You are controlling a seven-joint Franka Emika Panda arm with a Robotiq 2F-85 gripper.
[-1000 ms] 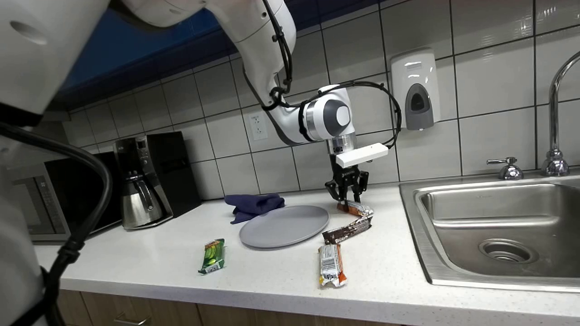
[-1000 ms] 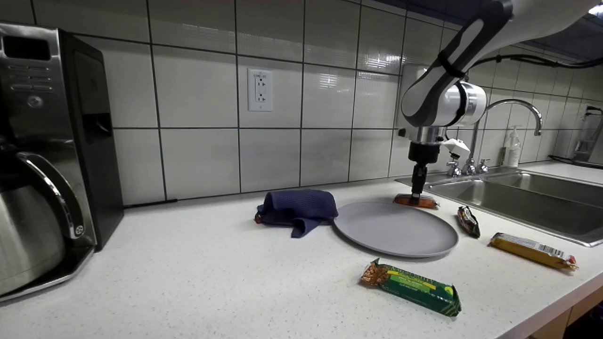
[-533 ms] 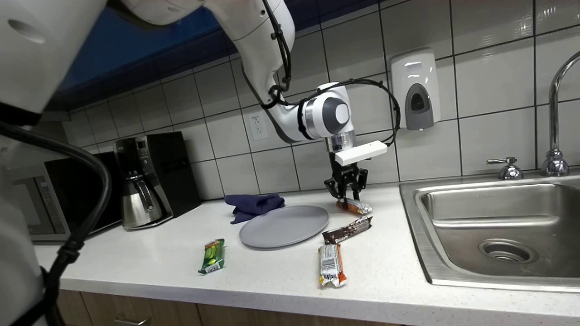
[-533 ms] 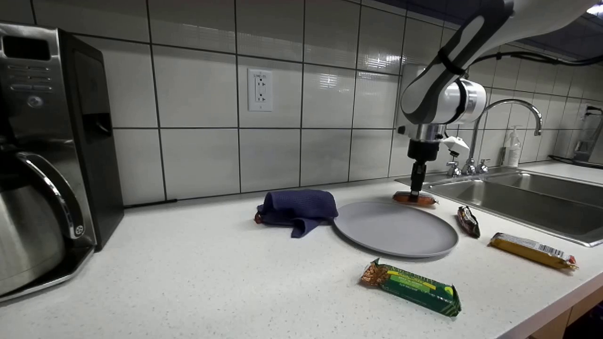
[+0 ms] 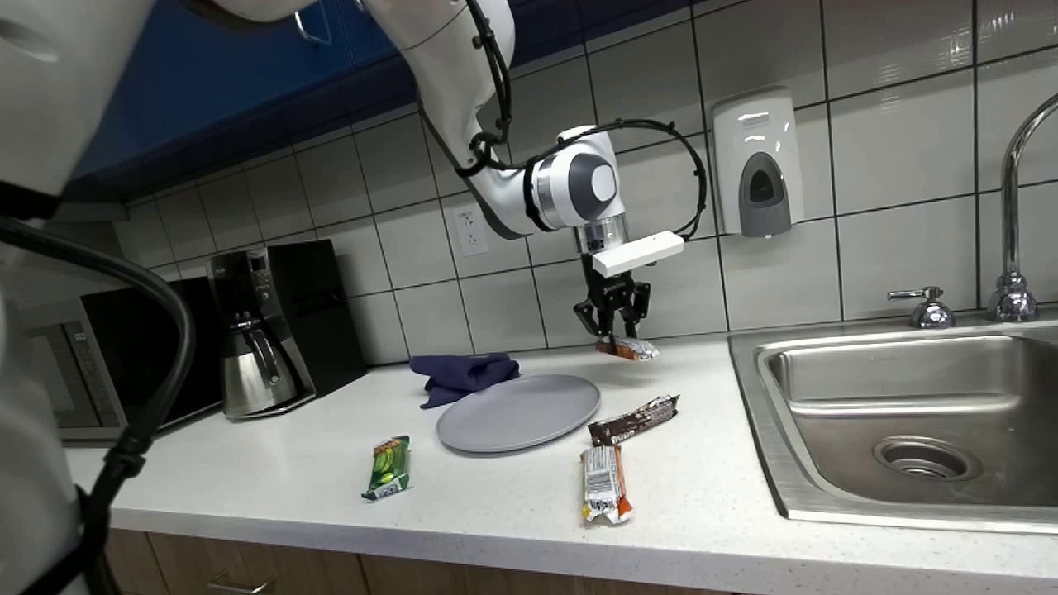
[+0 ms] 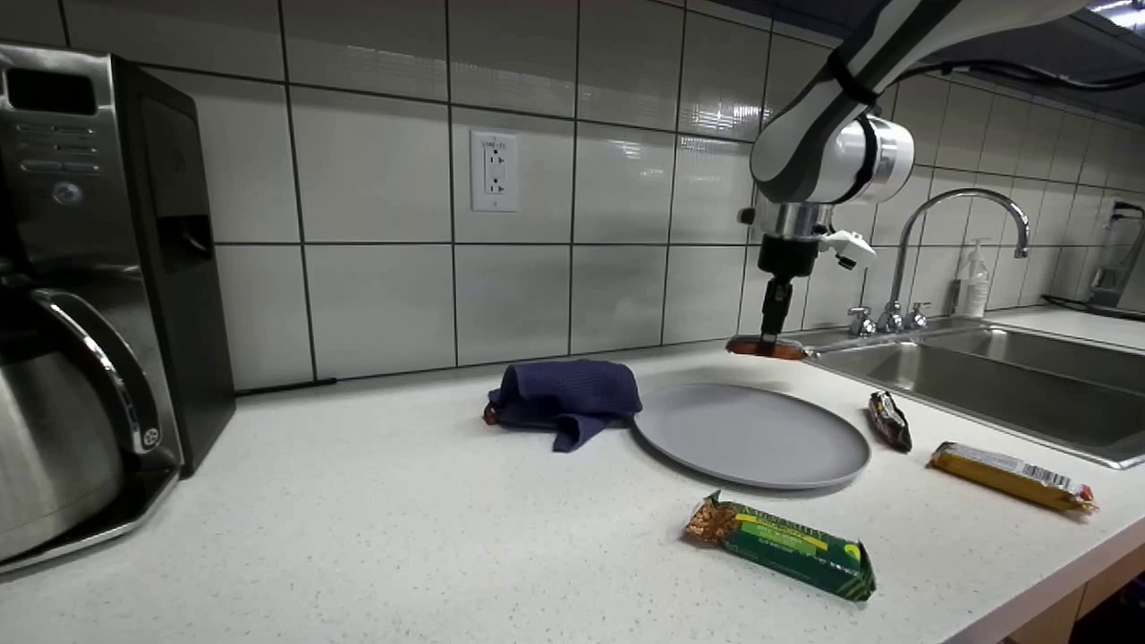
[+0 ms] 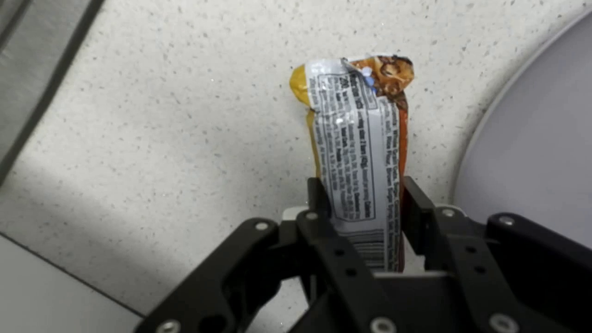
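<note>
My gripper (image 7: 363,196) is shut on the sides of a wrapped snack bar (image 7: 356,138), silver-backed with yellow and orange edges. In the wrist view its printed label faces the camera and its lower end runs back between the fingers (image 7: 319,196). Both exterior views show the held bar (image 5: 638,350) lifted off the white counter, roughly level, close to the tiled wall. A round grey plate (image 6: 751,438) lies just beside and below it. On the counter nearby are a dark brown bar (image 5: 634,421), a silver-and-orange bar (image 5: 603,483) and a green bar (image 6: 792,547).
A crumpled navy cloth (image 6: 572,394) lies by the plate, with a small reddish end (image 6: 489,415) poking out from under it. A steel sink (image 5: 764,463) borders the counter on one side. The coffee maker (image 5: 273,322) stands on the opposite side. A soap dispenser (image 5: 759,165) hangs on the wall.
Over the last half second my gripper has risen from the counter with the bar held, shifting a little toward the plate's side. The plate, cloth and other bars have stayed in place.
</note>
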